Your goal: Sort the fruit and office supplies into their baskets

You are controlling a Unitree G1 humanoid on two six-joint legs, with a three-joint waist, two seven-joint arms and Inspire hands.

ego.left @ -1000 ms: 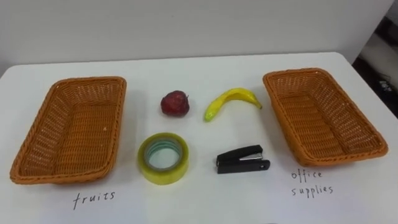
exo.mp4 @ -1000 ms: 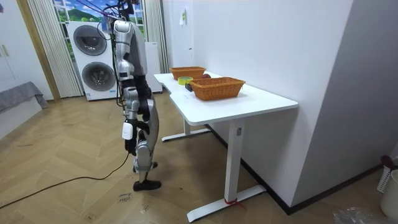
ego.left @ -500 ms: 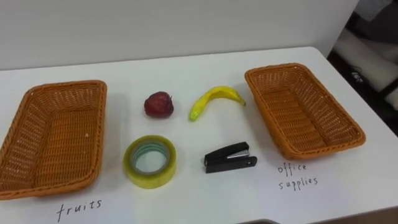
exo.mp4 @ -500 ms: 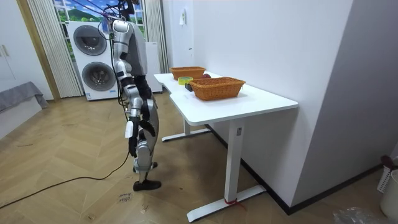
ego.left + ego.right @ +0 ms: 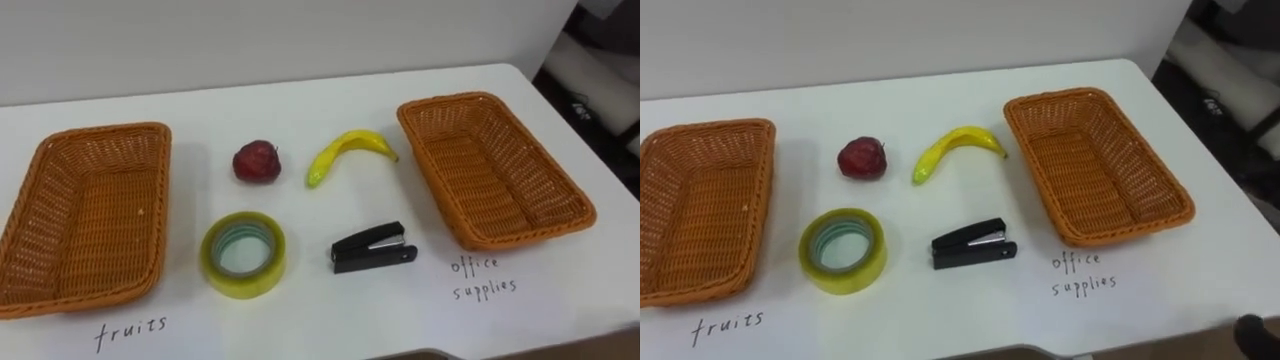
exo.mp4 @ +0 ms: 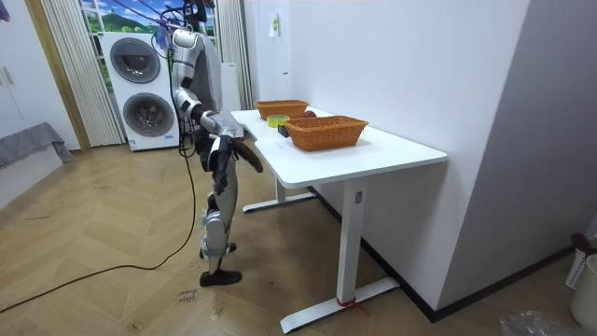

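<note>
Left eye view: we saw the apple (image 5: pixel 256 161), banana (image 5: pixel 347 152), tape roll (image 5: pixel 243 254) and stapler (image 5: pixel 372 248) just lying on the white table (image 5: pixel 300 100), between the left basket (image 5: pixel 100 133) and the right basket (image 5: pixel 490 170).

Room view: the robot stood at the table's edge with its right hand (image 6: pixel 244 154) held out by it. We honestly couldn't tell what its fingers were doing.

Right eye view: same layout.

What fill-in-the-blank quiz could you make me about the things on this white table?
From the robot's view, the curved yellow banana lies to the ___ of the dark red apple.
The left orange wicker basket and the right orange wicker basket are both ___.
Between the baskets lie ___ loose things, among them a black stapler and a yellowish roll of tape.
Missing words: right; empty; four.
</note>
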